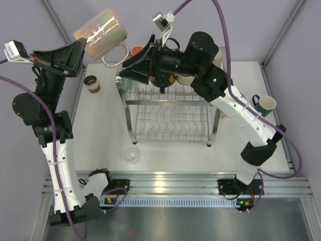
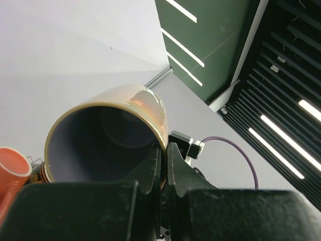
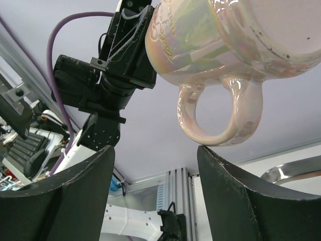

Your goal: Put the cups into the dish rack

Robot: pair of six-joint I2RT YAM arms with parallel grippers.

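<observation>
A large pearly pink mug (image 1: 100, 37) hangs high over the table's far left. My left gripper (image 1: 83, 50) is shut on its rim; in the left wrist view the fingers (image 2: 164, 160) pinch the mug (image 2: 108, 135) wall. My right gripper (image 1: 124, 68) is open beside the mug's handle (image 1: 114, 60). In the right wrist view the handle (image 3: 220, 120) sits just above the right fingertip (image 3: 203, 150), with nothing between the fingers of the gripper (image 3: 155, 155). The chrome dish rack (image 1: 173, 108) stands mid-table, partly under the right arm.
An orange cup (image 1: 136, 51) stands in the rack, and a brown paper cup (image 1: 92, 84) to its left. In front of the rack is a clear cup (image 1: 131, 153). A teal mug (image 1: 264, 104) stands at the right edge. Beige cups (image 1: 185, 79) show under the right arm.
</observation>
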